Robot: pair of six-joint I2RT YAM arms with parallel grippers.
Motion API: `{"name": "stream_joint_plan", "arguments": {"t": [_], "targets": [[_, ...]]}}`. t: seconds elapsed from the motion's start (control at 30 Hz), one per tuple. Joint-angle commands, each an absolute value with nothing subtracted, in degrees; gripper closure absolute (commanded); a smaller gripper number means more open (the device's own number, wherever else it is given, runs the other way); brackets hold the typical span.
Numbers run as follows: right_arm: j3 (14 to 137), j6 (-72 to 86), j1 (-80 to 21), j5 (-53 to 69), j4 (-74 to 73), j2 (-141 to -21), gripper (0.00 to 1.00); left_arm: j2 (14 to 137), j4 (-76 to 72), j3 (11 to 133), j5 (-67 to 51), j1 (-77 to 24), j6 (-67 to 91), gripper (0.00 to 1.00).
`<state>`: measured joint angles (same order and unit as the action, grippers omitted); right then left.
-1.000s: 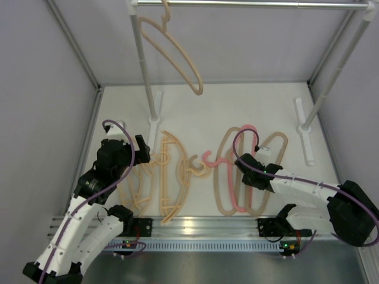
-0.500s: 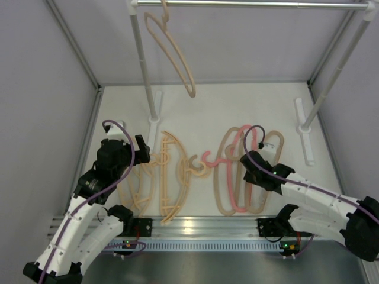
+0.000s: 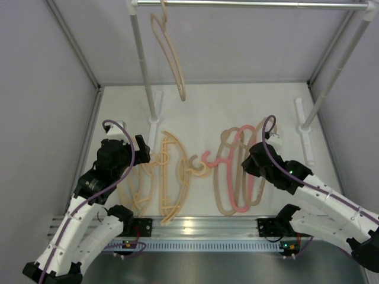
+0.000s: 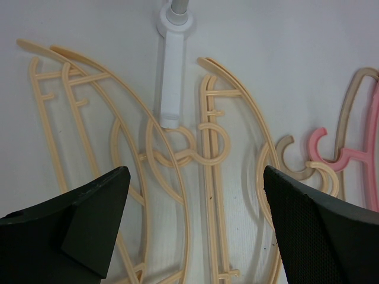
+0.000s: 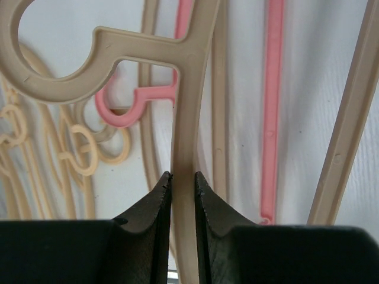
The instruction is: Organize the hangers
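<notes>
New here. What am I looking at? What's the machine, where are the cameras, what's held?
Two robot arms share a table. The wide picture looks down from above and behind them; the other two come from a camera on each wrist. On the table lie peach hangers, beige ones and a pink hanger; another hanger hangs from the metal rail. The left tool stands open over the peach hangers, empty. The right tool is shut on a beige hanger, at the neck by its hook.

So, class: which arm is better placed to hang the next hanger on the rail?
Right. The right gripper is shut on a beige hanger just below its hook; the left gripper hovers open above the peach hangers, holding nothing.
</notes>
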<state>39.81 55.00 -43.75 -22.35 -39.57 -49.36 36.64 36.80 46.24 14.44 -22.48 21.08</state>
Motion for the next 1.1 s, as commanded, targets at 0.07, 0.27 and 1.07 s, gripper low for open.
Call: {"name": "stream_joint_plan", "arguments": {"t": [0.07, 0.27, 1.07], "targets": [[50.52, 52.3, -44.03, -20.22, -39.2, -49.04, 1.0, 36.47, 34.72, 46.32, 14.59, -22.59, 21.36, 0.02], [61.51, 49.31, -43.24, -13.82, -30.51, -55.45, 1.0, 36.74, 34.63, 46.41, 14.59, -22.5, 21.44, 0.02], [94.3, 58.09, -34.98, 14.68, 5.18, -85.25, 1.0, 37.27, 34.72, 46.41, 14.68, -22.5, 21.45, 0.02]]}}
